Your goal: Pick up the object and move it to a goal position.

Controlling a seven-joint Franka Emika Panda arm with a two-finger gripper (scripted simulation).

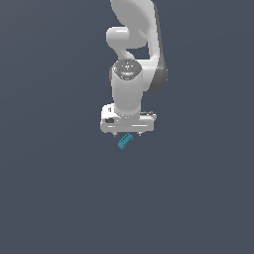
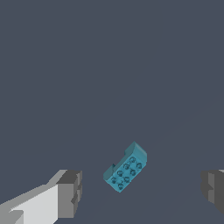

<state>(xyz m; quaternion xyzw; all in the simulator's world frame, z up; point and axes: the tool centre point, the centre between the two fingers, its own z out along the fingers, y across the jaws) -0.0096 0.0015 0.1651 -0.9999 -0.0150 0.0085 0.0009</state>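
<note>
Sim run, single Panda arm, pick-and-move.

Gripper: fingers spread wide apart, holding nothing. In the wrist view one grey pad and the other pad stand at opposite sides, with clear floor between each and the brick. No contact on either side.

Object: small teal-blue studded brick, two rows of studs facing up, lying flat on the plain dark grey floor. Its long axis runs roughly from 7 o'clock to 1 o'clock in both views, so it sits skewed to the line joining the pads. In the exterior view the brick shows just under the white hand, at about 6 o'clock from the wrist flange, a little toward the exterior view's left of the hand's centre. In the wrist view it lies between the pads, nearer the first one.

Progress, judged:
- Approach over the brick: appears done; hand is above it and pointing down.
- Descent to grasp height: cannot tell from these views whether the fingertips have reached brick level.
- Closing on the brick: not done.
- Lift and carry: not done.
- Goal position: no marker visible in either view, so remaining travel cannot be estimated.

Note: skewed brick may rotate when the pads meet it.
</note>
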